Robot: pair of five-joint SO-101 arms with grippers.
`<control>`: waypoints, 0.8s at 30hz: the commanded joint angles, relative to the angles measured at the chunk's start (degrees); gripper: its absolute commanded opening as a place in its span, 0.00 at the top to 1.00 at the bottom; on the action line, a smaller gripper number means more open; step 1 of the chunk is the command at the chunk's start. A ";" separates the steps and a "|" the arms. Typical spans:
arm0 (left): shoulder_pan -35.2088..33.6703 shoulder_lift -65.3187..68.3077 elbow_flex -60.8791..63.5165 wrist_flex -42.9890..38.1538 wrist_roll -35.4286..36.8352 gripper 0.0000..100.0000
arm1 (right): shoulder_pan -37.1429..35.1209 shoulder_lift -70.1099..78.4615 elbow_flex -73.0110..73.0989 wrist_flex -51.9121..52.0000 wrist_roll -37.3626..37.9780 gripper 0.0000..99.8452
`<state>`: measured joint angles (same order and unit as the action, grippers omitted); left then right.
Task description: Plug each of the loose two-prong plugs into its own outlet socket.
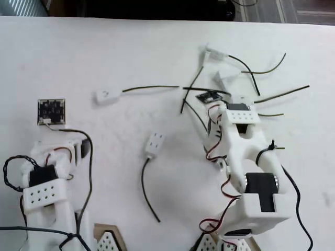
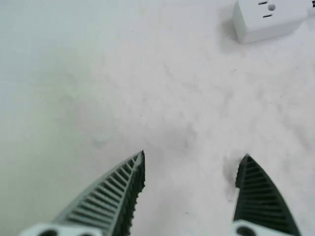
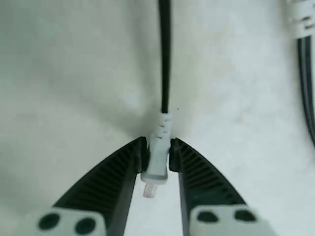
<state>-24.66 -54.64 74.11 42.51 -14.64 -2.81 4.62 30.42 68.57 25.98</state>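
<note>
Currently: my right pincer (image 3: 158,143) clenched on plug (image 3: 160,129); left pincer (image 2: 193,158) released. Next: line it up with outlet socket (image 1: 155,142).

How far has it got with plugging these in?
Nothing is plugged in yet: both sockets lie empty. In hand: the right hand is shut on one white plug. The left hand is open over bare table. Left to do: fit that plug, then the other loose plugs.
</note>
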 commanded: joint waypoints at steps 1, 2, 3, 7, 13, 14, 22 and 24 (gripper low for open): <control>0.13 -1.27 -0.26 -1.05 0.35 0.70 | -0.31 -2.95 -0.18 0.75 0.53 0.91; 0.13 -1.27 -0.26 -1.05 0.35 0.70 | -0.31 -3.12 -0.18 0.75 0.53 0.92; 0.13 -1.27 -0.26 -1.05 0.35 0.70 | -0.31 -3.30 -0.18 0.75 0.53 0.92; 0.13 -1.27 -0.26 -1.05 0.35 0.70 | -0.13 -3.38 -0.18 0.84 0.44 0.92; 0.13 -1.27 -0.26 -1.05 0.35 0.70 | -0.48 -3.38 -0.44 2.95 0.35 0.93; 0.13 -1.27 -0.26 -1.05 0.35 0.70 | -0.31 -3.21 -0.44 2.95 0.35 0.94; 1.63 -1.27 -0.26 -0.88 0.35 0.70 | -0.31 -8.22 -0.44 5.58 0.35 0.98; 1.89 -1.27 -0.26 -0.88 0.35 0.70 | -0.48 -13.23 -0.44 6.99 0.26 0.98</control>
<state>-24.04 -54.64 74.11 42.51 -14.64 -2.64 0.48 30.42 72.97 25.98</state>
